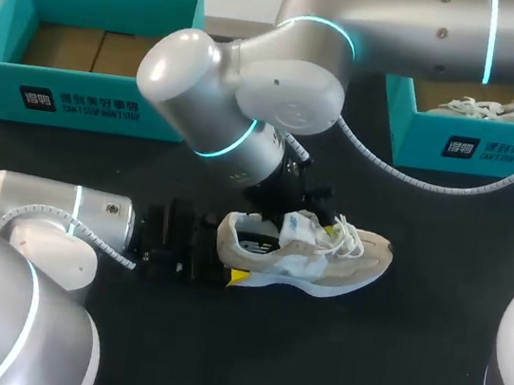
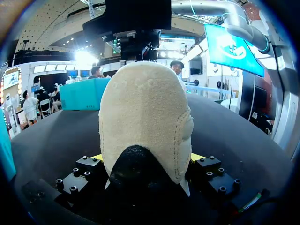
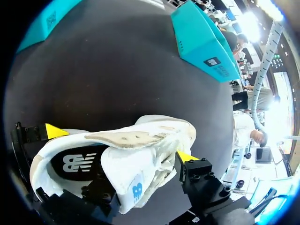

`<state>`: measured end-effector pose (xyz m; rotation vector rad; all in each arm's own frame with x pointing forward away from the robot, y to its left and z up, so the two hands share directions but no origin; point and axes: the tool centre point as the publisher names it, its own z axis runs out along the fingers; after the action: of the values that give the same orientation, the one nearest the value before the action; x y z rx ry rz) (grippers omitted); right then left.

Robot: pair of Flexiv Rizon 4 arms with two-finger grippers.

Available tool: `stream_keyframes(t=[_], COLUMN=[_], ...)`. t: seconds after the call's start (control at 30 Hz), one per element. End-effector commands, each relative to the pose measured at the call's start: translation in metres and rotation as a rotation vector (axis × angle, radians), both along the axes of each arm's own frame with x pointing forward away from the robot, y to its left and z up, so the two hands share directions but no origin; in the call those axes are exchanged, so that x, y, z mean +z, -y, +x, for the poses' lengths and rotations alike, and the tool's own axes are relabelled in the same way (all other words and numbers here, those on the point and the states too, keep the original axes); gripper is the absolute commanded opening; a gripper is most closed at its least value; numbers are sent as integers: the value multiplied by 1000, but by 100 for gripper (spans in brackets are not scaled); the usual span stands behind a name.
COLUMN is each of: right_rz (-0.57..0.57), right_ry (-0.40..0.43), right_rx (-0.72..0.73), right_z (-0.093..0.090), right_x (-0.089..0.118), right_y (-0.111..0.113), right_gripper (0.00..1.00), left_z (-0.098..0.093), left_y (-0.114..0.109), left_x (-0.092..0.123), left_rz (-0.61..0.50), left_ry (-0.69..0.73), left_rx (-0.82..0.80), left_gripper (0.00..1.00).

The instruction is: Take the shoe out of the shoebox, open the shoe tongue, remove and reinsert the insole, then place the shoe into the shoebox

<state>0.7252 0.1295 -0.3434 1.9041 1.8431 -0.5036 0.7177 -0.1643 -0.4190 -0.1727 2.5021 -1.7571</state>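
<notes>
Two end effectors met at one beige-and-white suede running shoe (image 1: 325, 255), which lay out of its box on the black desk (image 1: 424, 369). The left end effector (image 2: 146, 158) was clamped on both sides of the shoe's heel. Above the shoe's opening, the right end effector (image 1: 304, 213) was closing across the white padded tongue (image 3: 136, 180), with the black insole (image 3: 77, 161) showing between tongue and heel. An open teal cardboard shoebox (image 1: 79, 96) stood well behind the shoe's heel. Opening the tongue cleanly would likely call for a firm heel hold and a gentle pull toward the toe.
</notes>
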Motion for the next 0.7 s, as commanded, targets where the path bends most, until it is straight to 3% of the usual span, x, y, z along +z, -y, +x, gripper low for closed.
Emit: stream_keyframes(t=[0.03,0.1,0.2,0.7], right_rz=[25,33,51,143], right_ry=[57,61,67,75], right_rx=[-54,-57,-66,-96], right_z=[-11,-10,-8,10], right_x=[12,14,17,11], right_y=[6,9,15,66], right_gripper=[30,22,0,0], left_z=[0,0,0,0], left_y=[0,0,0,0], left_x=[0,0,0,0], left_rz=[3,3,3,3], left_ry=[0,0,0,0], left_rx=[-1,-1,-1,-1], left_gripper=[0,0,0,0])
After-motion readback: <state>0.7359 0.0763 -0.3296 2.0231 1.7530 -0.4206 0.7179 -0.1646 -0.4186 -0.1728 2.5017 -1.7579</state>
